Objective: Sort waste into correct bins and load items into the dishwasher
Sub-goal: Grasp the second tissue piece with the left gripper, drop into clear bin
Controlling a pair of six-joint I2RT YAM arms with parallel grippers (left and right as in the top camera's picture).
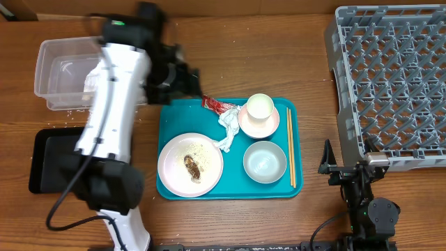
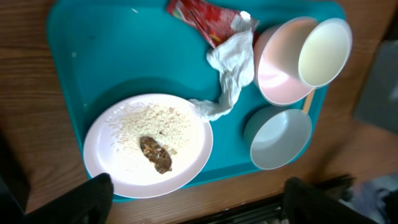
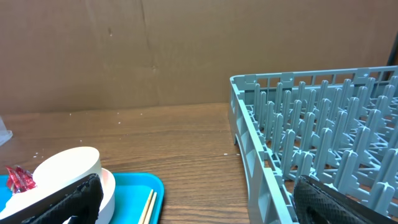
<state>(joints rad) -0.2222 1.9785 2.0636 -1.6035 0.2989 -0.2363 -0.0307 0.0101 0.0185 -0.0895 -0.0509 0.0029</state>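
I log, largest first: dish rack [image 1: 390, 77], right side of worktop [image 1: 244, 42]; teal tray [image 1: 174, 115], centre; clear tub [image 1: 56, 66] and black tray [image 1: 42, 164], left. On the teal tray: plate [image 1: 190, 165] bearing rice [image 1: 201, 148] and scrap [image 1: 193, 167]; bowl [image 1: 265, 162]; cup [image 1: 260, 107]; napkin [image 1: 228, 125]; chopsticks [image 1: 290, 146]; wrapper [image 1: 216, 104]. The left end effector [image 2: 199, 190] and right end effector [image 3: 199, 199] are both released, holding nothing.

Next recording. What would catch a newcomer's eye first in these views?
The teal tray in the middle, crowded with a white plate of loose rice and a brown scrap, a crumpled napkin and a red wrapper. To its right stands the large grey dish rack, nothing visible in it. The white left arm stretches diagonally over the left side, towards the tray's top corner.
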